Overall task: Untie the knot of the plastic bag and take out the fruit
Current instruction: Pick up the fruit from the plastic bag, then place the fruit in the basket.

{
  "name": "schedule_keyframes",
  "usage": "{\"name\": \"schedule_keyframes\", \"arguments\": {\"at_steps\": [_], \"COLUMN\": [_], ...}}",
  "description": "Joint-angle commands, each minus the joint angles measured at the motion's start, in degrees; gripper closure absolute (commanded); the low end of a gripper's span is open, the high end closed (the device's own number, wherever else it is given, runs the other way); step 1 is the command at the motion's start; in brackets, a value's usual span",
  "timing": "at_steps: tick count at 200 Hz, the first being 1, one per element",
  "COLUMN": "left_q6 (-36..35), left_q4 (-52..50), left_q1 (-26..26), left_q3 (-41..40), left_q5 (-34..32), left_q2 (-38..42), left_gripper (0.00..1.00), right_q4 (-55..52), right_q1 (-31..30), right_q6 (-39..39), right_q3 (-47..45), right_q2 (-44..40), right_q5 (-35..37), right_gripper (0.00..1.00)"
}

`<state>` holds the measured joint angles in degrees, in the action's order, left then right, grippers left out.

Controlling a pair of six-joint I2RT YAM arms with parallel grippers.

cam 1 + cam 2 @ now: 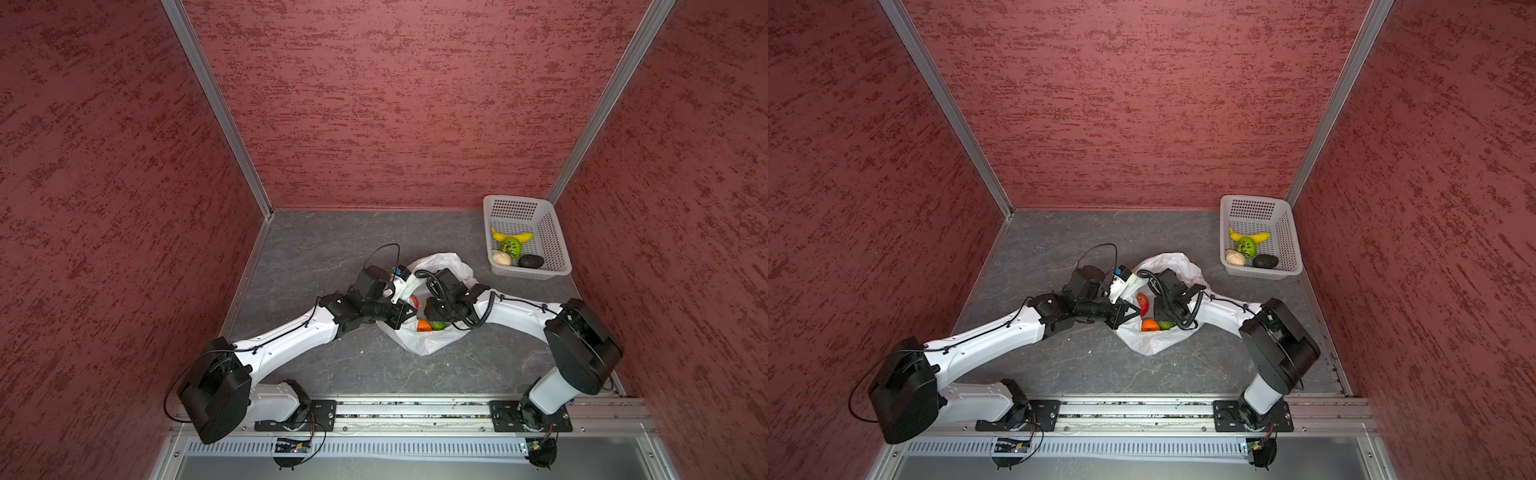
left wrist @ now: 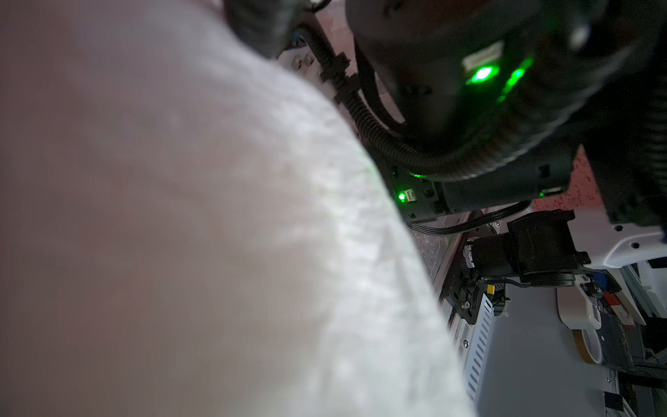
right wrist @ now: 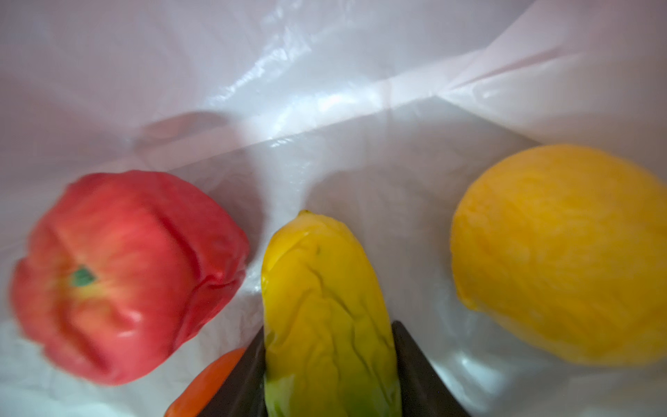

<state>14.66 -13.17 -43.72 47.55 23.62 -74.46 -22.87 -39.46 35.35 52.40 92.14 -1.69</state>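
The plastic bag (image 1: 424, 345) (image 1: 1150, 343) lies mid-table with its mouth open. No knot is in view. At the bag's near-left rim my left gripper (image 1: 409, 311) (image 1: 1131, 312) is shut on the plastic bag, and white plastic (image 2: 216, 216) fills the left wrist view. My right gripper (image 3: 328, 328) reaches inside the bag, both fingers pressed against the green-yellow mango (image 3: 325, 307) (image 1: 437, 326). Beside it lie the red apple (image 3: 126, 274) (image 1: 414, 300), the orange (image 3: 205, 382) (image 1: 424, 326) and the lemon (image 3: 563, 252).
A white perforated basket (image 1: 557, 249) (image 1: 1289, 249) stands at the back right corner. It holds a banana (image 1: 511, 236), a bumpy green fruit (image 1: 510, 246), a pale beige one (image 1: 502, 257) and a dark one (image 1: 530, 261). Red walls enclose the table.
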Motion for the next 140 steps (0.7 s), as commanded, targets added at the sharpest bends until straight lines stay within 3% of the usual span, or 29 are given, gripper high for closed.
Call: {"name": "schedule_keyframes", "arguments": {"at_steps": [1, 140], "left_q6": [0.6, 0.8], "left_q4": [-0.9, -0.6], "left_q1": [-0.2, -0.4], "left_q3": [0.7, 1.2], "left_q5": [-1.9, -3.0], "left_q2": [-0.3, -1.5], "left_gripper": [1.00, 1.00], "right_q4": [-1.2, -6.8], "right_q1": [-1.0, -5.6], "right_q6": [-0.1, 1.0], "right_q3": [0.5, 2.9], "right_q2": [-4.1, -18.3], "right_q5": [0.7, 3.4], "right_gripper": [0.63, 0.63]}}
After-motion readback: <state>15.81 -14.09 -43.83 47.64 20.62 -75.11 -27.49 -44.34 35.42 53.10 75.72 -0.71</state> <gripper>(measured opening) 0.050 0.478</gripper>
